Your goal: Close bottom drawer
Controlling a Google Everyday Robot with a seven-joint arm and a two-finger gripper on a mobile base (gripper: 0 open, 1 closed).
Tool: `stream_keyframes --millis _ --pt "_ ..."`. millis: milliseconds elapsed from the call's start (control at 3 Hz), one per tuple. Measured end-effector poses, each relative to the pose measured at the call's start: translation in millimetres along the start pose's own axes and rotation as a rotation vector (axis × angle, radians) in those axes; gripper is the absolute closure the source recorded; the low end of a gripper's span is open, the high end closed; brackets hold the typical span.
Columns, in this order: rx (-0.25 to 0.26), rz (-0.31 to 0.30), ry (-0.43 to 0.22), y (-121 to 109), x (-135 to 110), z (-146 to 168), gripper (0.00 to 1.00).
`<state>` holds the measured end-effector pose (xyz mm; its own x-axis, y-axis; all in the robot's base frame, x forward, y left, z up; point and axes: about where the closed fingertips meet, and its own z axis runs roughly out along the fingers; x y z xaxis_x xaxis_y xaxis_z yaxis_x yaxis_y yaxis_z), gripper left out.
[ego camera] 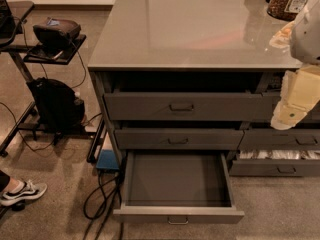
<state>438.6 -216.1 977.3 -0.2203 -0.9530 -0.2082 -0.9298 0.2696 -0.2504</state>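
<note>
The bottom drawer stands wide open below the table's front edge. My gripper hangs by the front right corner; it is fully open.

Nothing readable in this one, tbh. The only thing with print on it was a white paper label stuck on the clear jar of brown bits, which sat at the far right corner of the glossy grey worktop. Its lettering couldn't be made out. The robot's pale cream gripper hung at the right edge, in front of the right-hand drawers.
</note>
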Motion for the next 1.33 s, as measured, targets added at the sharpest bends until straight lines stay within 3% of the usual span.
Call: stream_keyframes --millis 667,1000,1333 --pt "0.011 -0.012 -0.021 6 -2 6 0.0" --pt "0.031 -0.068 -0.11 43 -22 18 0.0" --pt "0.028 -0.127 -0.229 93 -57 48 0.0"
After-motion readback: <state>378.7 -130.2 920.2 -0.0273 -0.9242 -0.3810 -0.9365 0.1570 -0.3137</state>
